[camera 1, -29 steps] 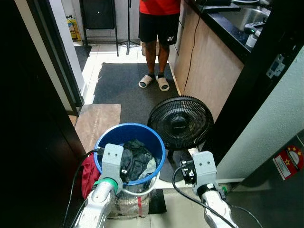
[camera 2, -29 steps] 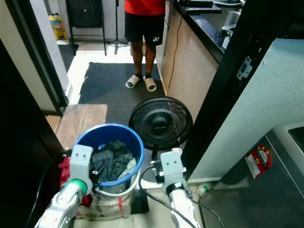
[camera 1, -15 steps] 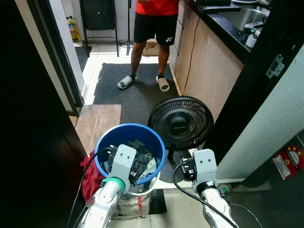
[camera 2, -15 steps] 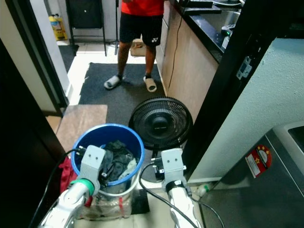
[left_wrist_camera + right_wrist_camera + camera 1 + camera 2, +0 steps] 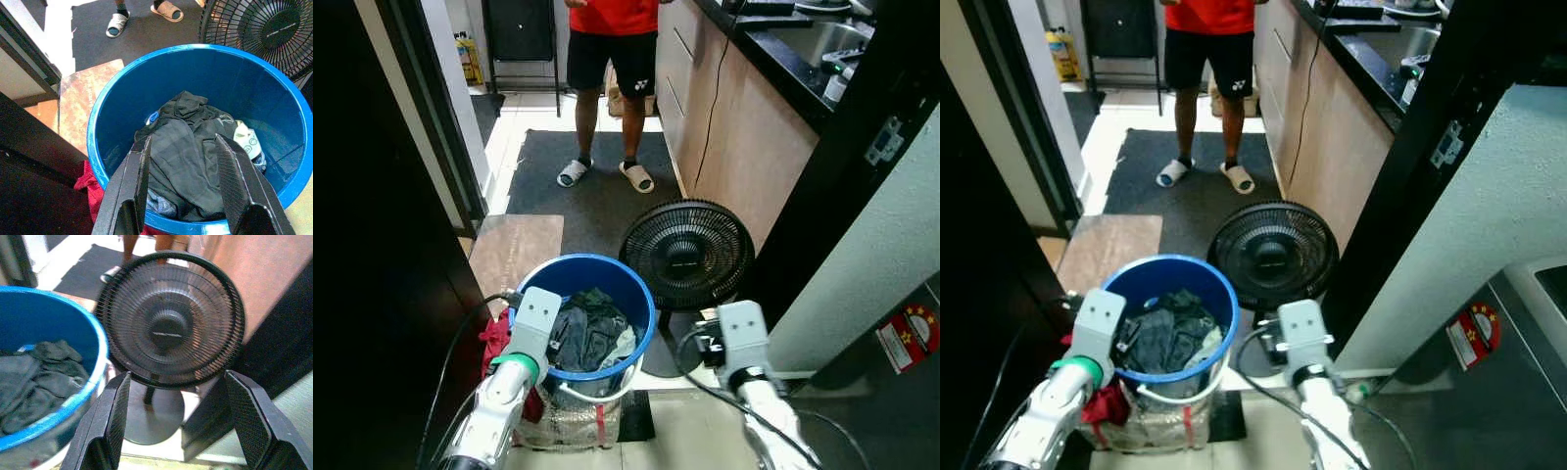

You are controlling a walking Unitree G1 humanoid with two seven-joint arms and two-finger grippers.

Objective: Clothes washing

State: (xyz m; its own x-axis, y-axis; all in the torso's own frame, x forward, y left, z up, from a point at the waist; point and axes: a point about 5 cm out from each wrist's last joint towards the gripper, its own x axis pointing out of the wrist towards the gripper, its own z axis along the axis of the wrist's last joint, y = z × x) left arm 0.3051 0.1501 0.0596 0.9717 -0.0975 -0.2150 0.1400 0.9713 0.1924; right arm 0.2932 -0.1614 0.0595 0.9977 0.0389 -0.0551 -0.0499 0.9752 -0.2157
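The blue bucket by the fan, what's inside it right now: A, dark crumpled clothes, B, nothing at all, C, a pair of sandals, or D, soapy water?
A: the blue bucket holds a heap of dark clothes, seen between the open fingers of the left gripper.

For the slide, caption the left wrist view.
Open left gripper poised above dark clothes in a blue bucket.
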